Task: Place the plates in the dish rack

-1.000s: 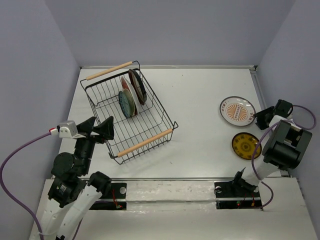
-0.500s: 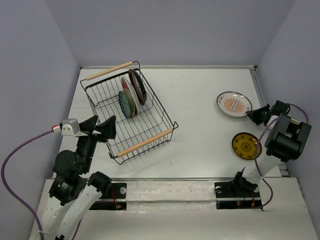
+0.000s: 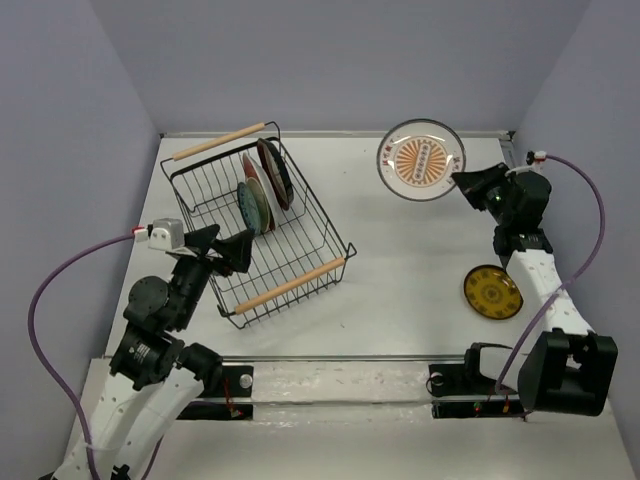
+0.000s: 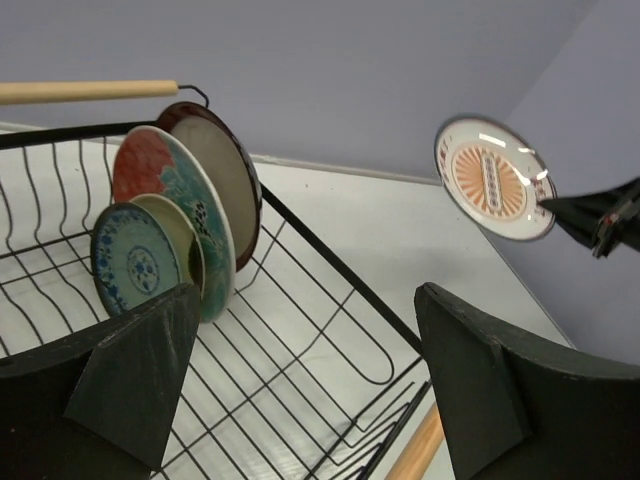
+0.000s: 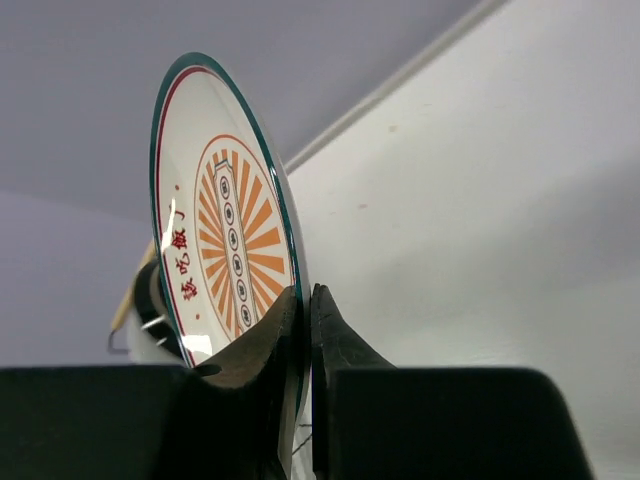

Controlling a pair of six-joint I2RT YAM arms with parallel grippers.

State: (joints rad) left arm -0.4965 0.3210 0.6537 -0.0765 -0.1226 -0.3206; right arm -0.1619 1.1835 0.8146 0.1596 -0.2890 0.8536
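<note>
Above the worktop (image 3: 400, 260), right pincer (image 3: 462, 183) is clenching the sunburst plate (image 3: 422, 160) by its rim; left pincer (image 3: 224, 247) is hovering released beside the dish rack (image 3: 290, 285), 4 plates (image 3: 262, 185) standing inside.

White table (image 3: 400, 270) closed in by lavender-grey walls (image 3: 340, 60)

The flat tabletop is bounded on three sides: by a back wall, a left wall (image 3: 70, 150) and a right wall (image 3: 590, 110), all plain and unmarked. A thin pale ledge (image 3: 340, 133) is run along the seam at the back wall. A glossy white strip (image 3: 340, 380) is laid across the near edge.
</note>
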